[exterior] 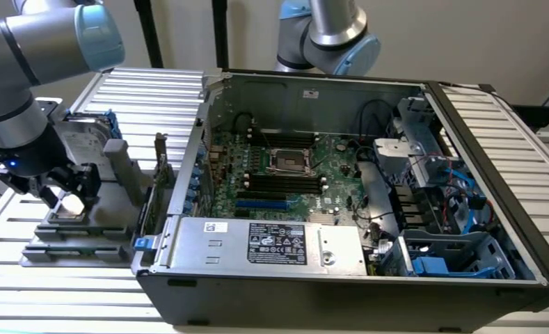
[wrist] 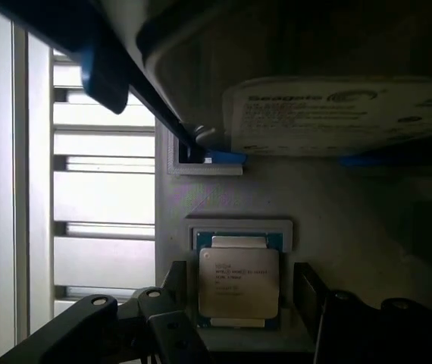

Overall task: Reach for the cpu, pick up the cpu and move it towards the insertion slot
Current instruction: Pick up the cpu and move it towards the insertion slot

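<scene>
The hand [wrist: 242, 296] hangs low over the cpu [wrist: 239, 282] with its fingers [wrist: 308, 292] apart. One finger sits on each side of the chip with a sliver of gap at both edges, so nothing is gripped yet. That straddle looks deliberate, since the pads are lined up to close on opposite blue-green edges rather than on the metal lid.

The cpu lies flat, lid up, in a shallow pocket of a grey holder [wrist: 239, 227]. The holder's raised lip seems meant to keep the chip square for this approach. Its lines of print run from one finger across to the other. The outline is so near square that I cannot name a long axis.

Just beyond it, a hard drive [wrist: 337, 114] with blue brackets sits on the same holder. In the exterior view the holder rests on the slatted table [exterior: 33, 292], at nine o'clock of the open computer case [exterior: 348, 278]. The insertion slot [exterior: 288, 161] lies face up on the board inside, roughly three o'clock from the hand and well apart from it.
</scene>
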Motion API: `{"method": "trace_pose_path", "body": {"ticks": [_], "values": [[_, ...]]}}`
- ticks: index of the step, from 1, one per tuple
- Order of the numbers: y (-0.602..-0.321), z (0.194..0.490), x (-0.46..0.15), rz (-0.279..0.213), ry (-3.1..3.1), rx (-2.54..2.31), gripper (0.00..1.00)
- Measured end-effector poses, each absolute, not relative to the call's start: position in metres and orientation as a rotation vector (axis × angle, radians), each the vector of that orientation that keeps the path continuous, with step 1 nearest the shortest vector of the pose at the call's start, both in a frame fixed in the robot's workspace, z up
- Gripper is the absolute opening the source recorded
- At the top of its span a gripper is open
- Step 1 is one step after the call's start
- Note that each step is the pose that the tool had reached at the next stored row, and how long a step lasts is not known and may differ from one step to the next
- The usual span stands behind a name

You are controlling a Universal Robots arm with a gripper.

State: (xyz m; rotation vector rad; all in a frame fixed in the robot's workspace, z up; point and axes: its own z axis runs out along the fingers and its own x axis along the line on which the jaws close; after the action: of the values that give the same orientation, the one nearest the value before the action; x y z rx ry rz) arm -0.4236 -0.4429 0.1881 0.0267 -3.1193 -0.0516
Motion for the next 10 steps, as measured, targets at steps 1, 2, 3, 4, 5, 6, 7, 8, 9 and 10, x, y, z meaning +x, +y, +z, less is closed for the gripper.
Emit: {"method": "trace_pose_path", "body": {"ticks": [1,2,3,4,5,6,7,8,9,10], "values": [[-0.4427,0.1881,-0.4236,-0.051,-3.119,0.026,0.67],[-0.4425,0.188,-0.4236,-0.051,-3.119,0.025,0.67],[-0.4423,0.188,-0.4236,-0.051,-3.119,0.025,0.67],[-0.442,0.188,-0.4236,-0.051,-3.119,0.024,0.67],[-0.4418,0.188,-0.4236,-0.051,-3.119,0.024,0.67],[-0.4417,0.188,-0.4236,-0.051,-3.119,0.024,0.67],[-0.4416,0.1879,-0.4236,-0.051,-3.119,0.024,0.67],[-0.4415,0.1879,-0.4237,-0.051,-3.119,0.024,0.67],[-0.4415,0.1878,-0.4237,-0.051,-3.119,0.024,0.67],[-0.4415,0.1878,-0.4237,-0.051,-3.119,0.024,0.67]]}}
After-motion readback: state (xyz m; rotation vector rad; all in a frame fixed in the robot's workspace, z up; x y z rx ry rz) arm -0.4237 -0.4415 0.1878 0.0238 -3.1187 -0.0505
